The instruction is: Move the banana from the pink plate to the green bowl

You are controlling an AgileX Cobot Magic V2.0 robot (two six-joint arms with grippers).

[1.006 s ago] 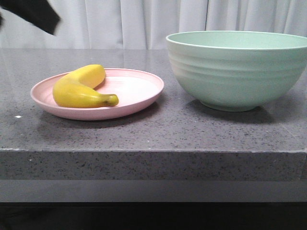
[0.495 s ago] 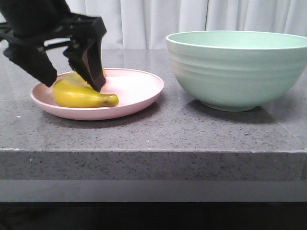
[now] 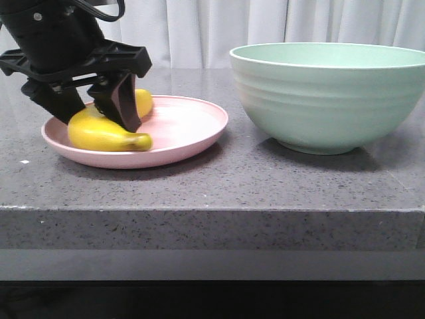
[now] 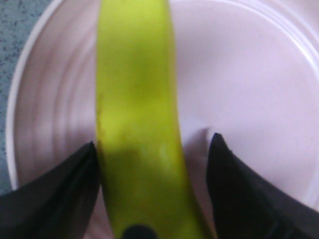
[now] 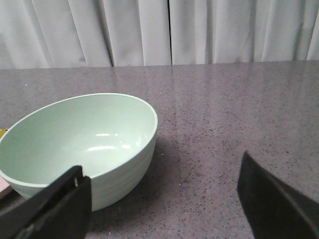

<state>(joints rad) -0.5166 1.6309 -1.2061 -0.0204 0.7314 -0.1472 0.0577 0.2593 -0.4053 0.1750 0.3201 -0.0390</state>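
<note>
So you're barely started: left gripper point(image 3: 93, 109) spread around the banana point(image 3: 106, 131), not pinching, on the plate point(image 3: 186, 133) by the desk's left edge. Bowl point(image 3: 329, 93) empty; right gripper point(image 5: 164, 199) spread, idle.

Even, soft lighting; faint shadows beneath pink plate point(image 3: 179, 143) and green bowl point(image 3: 329, 96). Left wrist view blurred, banana point(image 4: 137, 119) out of focus. Glints inside bowl.

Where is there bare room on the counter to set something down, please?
The grey counter is bare along its front edge and in the gap between the pink plate and the green bowl. The plate's left half is crowded: the left gripper straddles the banana there.
</note>
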